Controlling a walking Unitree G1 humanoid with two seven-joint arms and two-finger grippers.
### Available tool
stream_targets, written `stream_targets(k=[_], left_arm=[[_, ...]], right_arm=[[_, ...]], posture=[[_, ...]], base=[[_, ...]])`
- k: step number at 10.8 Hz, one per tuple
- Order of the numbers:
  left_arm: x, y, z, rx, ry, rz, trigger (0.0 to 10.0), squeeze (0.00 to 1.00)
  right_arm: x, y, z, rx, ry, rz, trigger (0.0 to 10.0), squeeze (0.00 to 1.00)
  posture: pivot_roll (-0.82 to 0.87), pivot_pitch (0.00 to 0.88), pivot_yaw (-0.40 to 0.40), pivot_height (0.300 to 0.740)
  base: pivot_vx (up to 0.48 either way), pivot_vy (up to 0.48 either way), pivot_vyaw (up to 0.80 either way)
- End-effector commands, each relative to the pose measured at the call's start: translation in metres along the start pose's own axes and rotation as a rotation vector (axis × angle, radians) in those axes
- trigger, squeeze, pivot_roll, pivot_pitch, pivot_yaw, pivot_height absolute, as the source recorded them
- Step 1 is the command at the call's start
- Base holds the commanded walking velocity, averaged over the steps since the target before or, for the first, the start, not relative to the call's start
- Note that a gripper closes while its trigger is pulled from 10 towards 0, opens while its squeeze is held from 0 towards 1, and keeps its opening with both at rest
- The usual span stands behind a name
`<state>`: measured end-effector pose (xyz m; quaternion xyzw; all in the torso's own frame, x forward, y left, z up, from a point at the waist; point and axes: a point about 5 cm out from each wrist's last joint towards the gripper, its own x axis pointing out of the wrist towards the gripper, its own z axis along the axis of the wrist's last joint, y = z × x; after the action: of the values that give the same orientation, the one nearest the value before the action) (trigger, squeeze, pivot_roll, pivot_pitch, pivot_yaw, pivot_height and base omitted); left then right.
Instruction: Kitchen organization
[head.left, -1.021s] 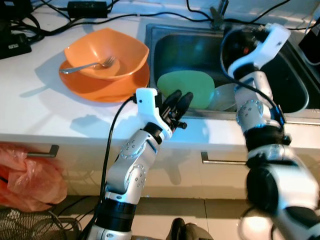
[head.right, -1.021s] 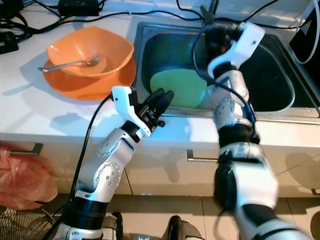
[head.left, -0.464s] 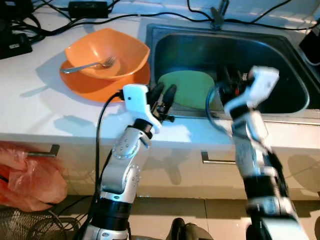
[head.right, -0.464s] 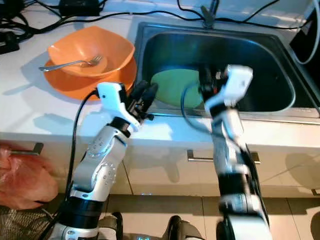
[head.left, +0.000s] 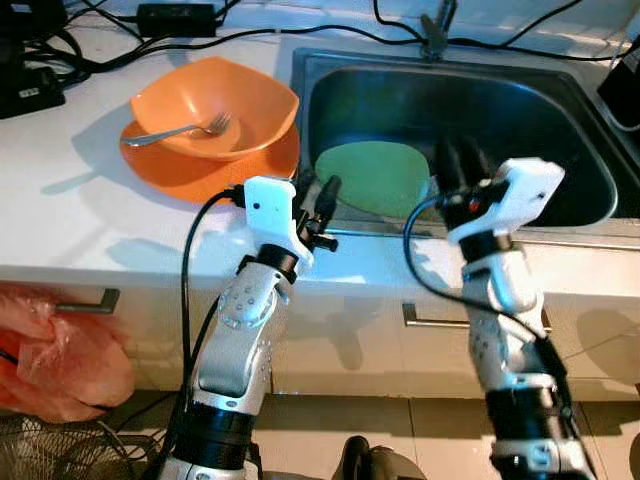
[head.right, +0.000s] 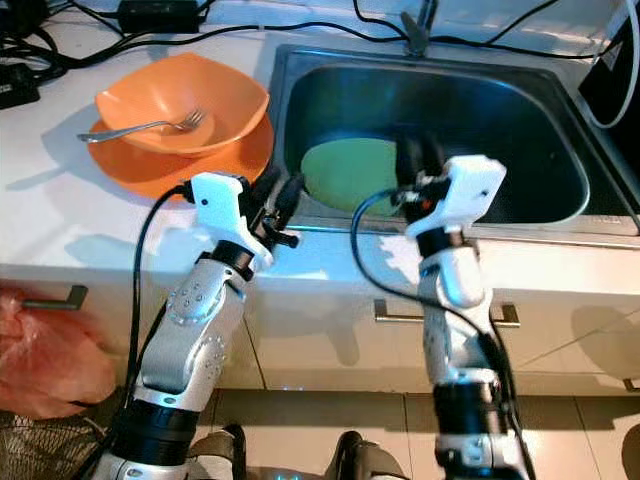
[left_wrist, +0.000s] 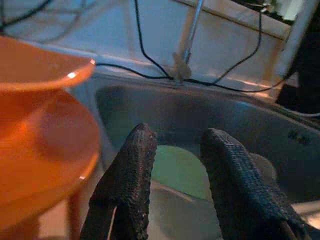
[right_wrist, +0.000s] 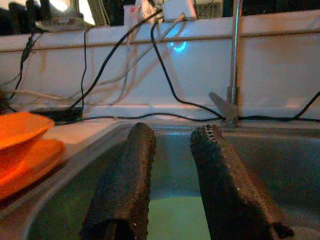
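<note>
On the white counter (head.left: 90, 215) I see an orange bowl (head.left: 215, 105) with a fork (head.left: 185, 130) in it, stacked on an orange plate (head.left: 205, 175), just left of the steel sink (head.left: 560, 120). A green plate (head.left: 372, 175) lies in the basin. My left gripper (head.left: 316, 196) hovers at the sink's front rim, fingers slightly parted, holding nothing. My right gripper (head.left: 458, 165) hangs over the basin beside the green plate, fingers (right_wrist: 130, 185) apart, empty. Black cables (head.left: 250, 35) run behind.
</note>
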<state>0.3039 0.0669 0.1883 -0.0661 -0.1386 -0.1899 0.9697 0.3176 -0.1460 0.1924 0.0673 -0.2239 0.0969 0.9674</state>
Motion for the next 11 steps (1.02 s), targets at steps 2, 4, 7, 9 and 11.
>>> stream_targets(k=[2,4,7,9,11], left_arm=[[-0.004,0.002,-0.002,0.039,-0.018,0.03,10.0,0.0],[-0.006,0.005,-0.001,0.071,-0.017,0.05,10.0,0.0],[-0.006,0.008,0.004,0.112,-0.045,0.095,10.0,0.0],[-0.009,0.012,0.003,0.138,-0.065,0.127,10.0,0.0],[-0.011,0.014,0.001,0.172,-0.063,0.133,10.0,0.0]], right_arm=[[-0.013,0.005,-0.005,-0.031,0.007,-0.002,10.0,0.0],[-0.02,0.011,-0.014,-0.017,0.04,-0.009,10.0,0.0],[-0.022,0.01,-0.017,-0.019,0.044,-0.013,10.0,0.0],[-0.029,0.003,-0.023,-0.048,0.061,-0.033,10.0,0.0],[-0.035,0.0,-0.031,-0.058,0.092,-0.045,10.0,0.0]], posture=[[0.16,0.192,-0.066,0.74],[0.17,0.198,-0.066,0.74],[0.17,0.203,-0.069,0.74],[0.16,0.206,-0.069,0.74],[0.17,0.206,-0.07,0.74]], base=[[0.0,0.0,0.0],[0.0,0.0,0.0],[0.0,0.0,0.0],[0.0,0.0,0.0],[0.0,0.0,0.0]])
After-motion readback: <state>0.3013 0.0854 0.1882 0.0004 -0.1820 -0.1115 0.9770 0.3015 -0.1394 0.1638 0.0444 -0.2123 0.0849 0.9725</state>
